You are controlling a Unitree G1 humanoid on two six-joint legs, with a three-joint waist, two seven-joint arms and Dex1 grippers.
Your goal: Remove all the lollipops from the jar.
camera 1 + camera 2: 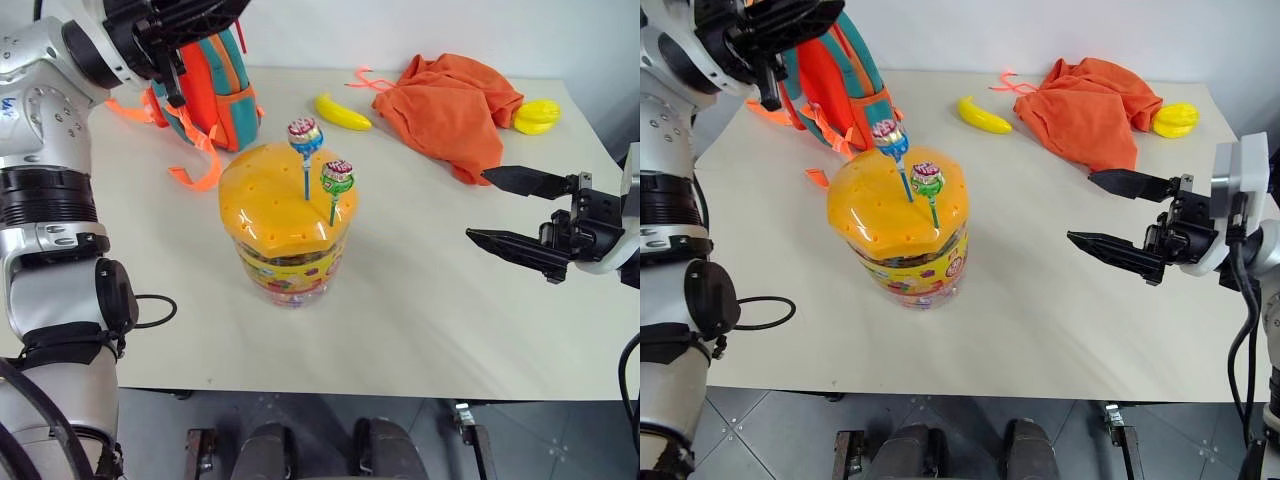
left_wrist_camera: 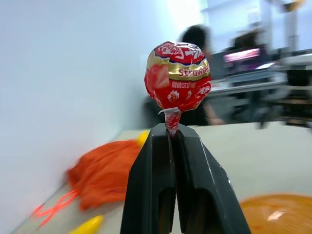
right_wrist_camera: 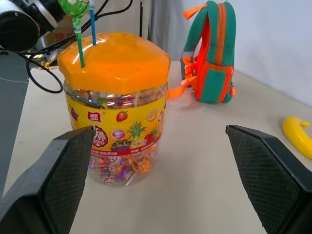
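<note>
Left gripper (image 2: 173,134) clamped on red lollipop (image 2: 178,74) stick, raised clear of jar (image 1: 286,228), blue lollipop (image 1: 304,136) and green lollipop (image 1: 337,178) standing in lid, right gripper (image 1: 492,206) fingers spread wide beside jar.

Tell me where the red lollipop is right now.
In the left wrist view, the red lollipop is off the jar, pinched just below its head by the shut left gripper, raised above the table's left side near the backpack.

Two lollipops (image 1: 320,165) stand in the jar (image 1: 285,225); backpack (image 1: 205,85) behind it.
</note>
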